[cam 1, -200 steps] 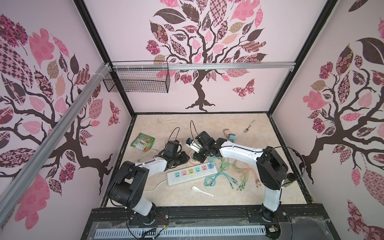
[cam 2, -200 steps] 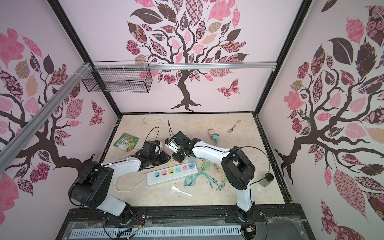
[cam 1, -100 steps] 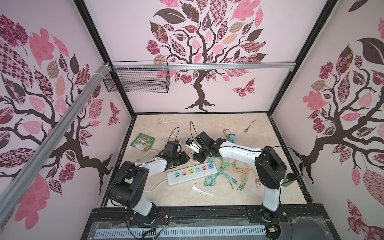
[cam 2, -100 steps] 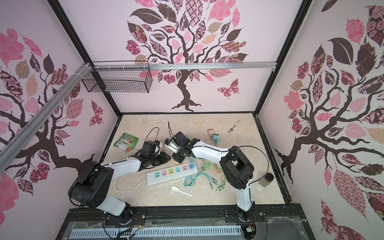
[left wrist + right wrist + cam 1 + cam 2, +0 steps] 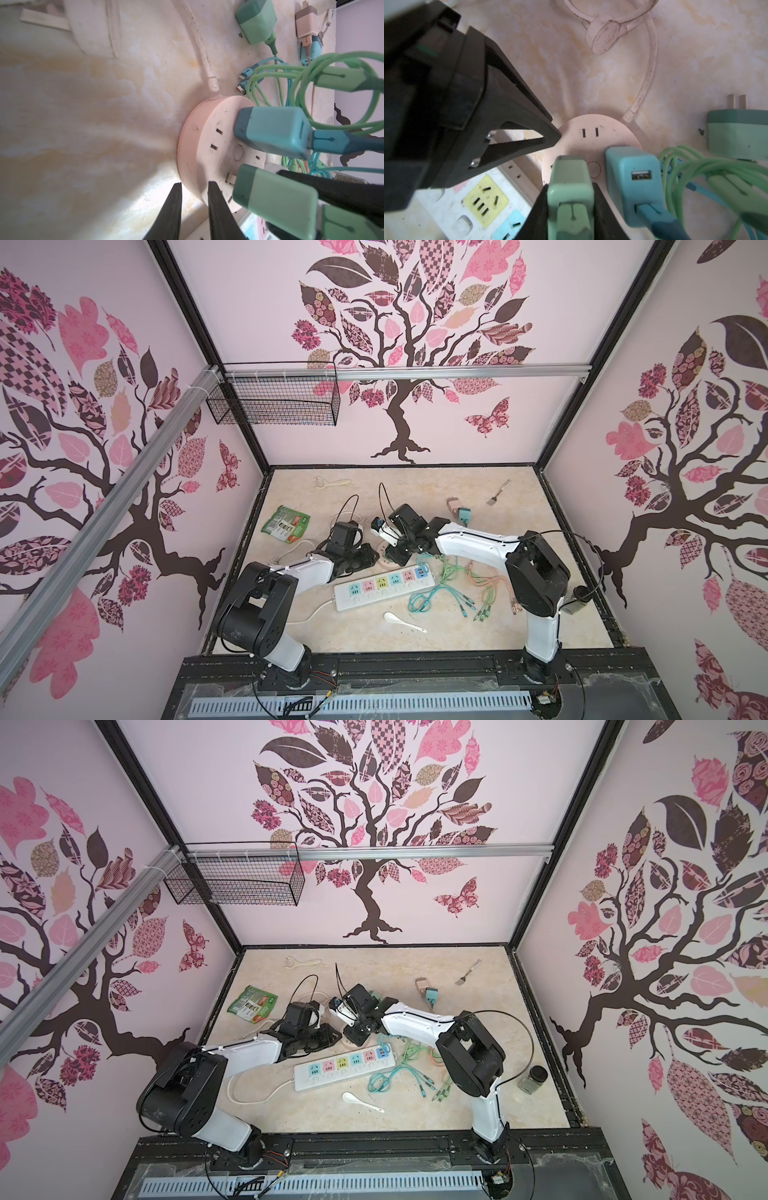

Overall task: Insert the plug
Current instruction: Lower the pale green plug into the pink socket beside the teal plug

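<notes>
Not yet seated: the green plug (image 5: 570, 172) stands over the face of the round socket hub (image 5: 591, 126). One metal prong (image 5: 230, 178) shows bare between body and face; cannot tell whether its tip has entered a slot.

Risks:
- Prongs off the slots, or body tilted: a push would jam or skate across the face.
- Blue charger (image 5: 633, 176), plugged into the hub just beside, leaves little room and may foul.
- Looped green cables (image 5: 691, 164) could drag the plug askew.

Right gripper (image 5: 570, 187) is clamped on the plug, a finger on each side, the body squarely between the jaws. Left gripper (image 5: 194, 182) is nearly closed and appears to pinch the hub's rim. If that hold slips, the hub slides or tips. White power strip (image 5: 376, 593) lies just beside.
</notes>
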You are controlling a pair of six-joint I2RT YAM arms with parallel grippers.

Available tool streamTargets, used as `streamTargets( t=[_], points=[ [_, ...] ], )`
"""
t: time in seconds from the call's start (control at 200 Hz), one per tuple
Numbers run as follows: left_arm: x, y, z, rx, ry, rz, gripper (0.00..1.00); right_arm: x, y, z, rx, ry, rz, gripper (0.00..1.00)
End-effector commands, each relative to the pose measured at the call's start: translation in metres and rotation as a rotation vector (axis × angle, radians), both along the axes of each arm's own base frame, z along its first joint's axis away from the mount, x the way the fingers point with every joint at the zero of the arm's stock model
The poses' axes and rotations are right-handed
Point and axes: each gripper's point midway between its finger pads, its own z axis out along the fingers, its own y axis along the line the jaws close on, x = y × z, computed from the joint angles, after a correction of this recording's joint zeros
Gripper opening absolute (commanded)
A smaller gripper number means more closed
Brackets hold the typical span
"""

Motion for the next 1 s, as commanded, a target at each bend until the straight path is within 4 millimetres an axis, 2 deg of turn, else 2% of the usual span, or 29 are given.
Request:
streamTargets(
  t=[0.0,0.405,0.745,0.995],
  points=[
    [-0.001,0.003,0.001,-0.007,-0.012,0.006,0.26,0.002,0.001,-0.016,-0.042,0.015,0.003,0.21],
    [0.000,0.004,-0.002,-0.027,-0.019,0.023,0.26,0.010,-0.009,-0.025,-0.155,0.004,0.021,0.21],
    [-0.002,0.007,-0.005,-0.048,-0.016,0.030,0.26,0.007,-0.009,-0.038,-0.189,0.035,0.019,0.21],
    [-0.002,0.009,-0.005,-0.064,-0.013,0.035,0.25,0.004,-0.018,-0.052,-0.247,0.051,0.011,0.21]
  ],
)
